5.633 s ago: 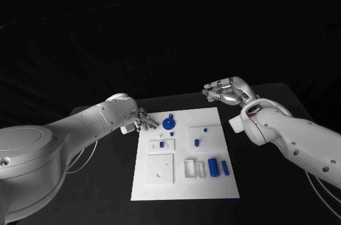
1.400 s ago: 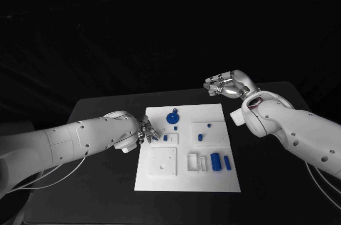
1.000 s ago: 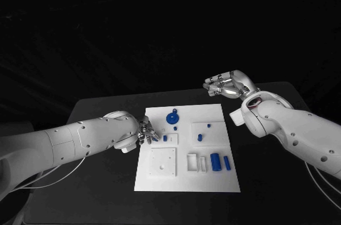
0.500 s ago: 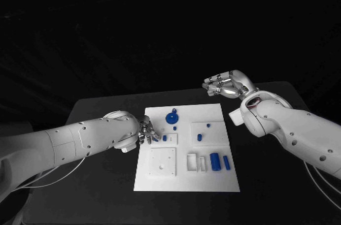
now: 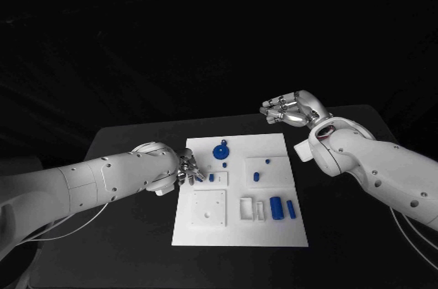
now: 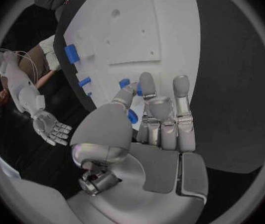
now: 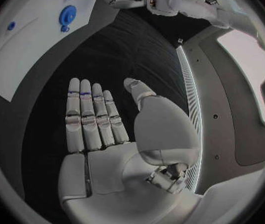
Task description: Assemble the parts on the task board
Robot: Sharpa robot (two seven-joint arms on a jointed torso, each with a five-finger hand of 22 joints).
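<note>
The white task board (image 5: 239,229) lies mid-table. On it are a blue round disc (image 5: 220,152), a small blue piece (image 5: 212,176), a blue oval piece (image 5: 256,175) and two blue cylinders (image 5: 276,206) side by side. My left hand (image 5: 189,169) is at the board's left edge, its thumb and index finger close together and its middle fingers (image 6: 181,92) curled, reaching over the rim. The small blue piece (image 6: 124,83) shows just past the thumb tip, and nothing sits in the palm. My right hand (image 5: 290,110) hangs open past the board's far right corner, its palm (image 7: 107,159) bare.
A small white block (image 5: 300,151) on my right wrist shows just off the board's right edge, below my right forearm. White raised fixtures (image 5: 250,209) stand on the board beside the cylinders. A square white plate (image 5: 209,207) sits at the board's near left.
Since the oldest frame my left hand has slid along the board's left edge, from beside the disc to beside the small piece. Over the last second nothing has moved.
</note>
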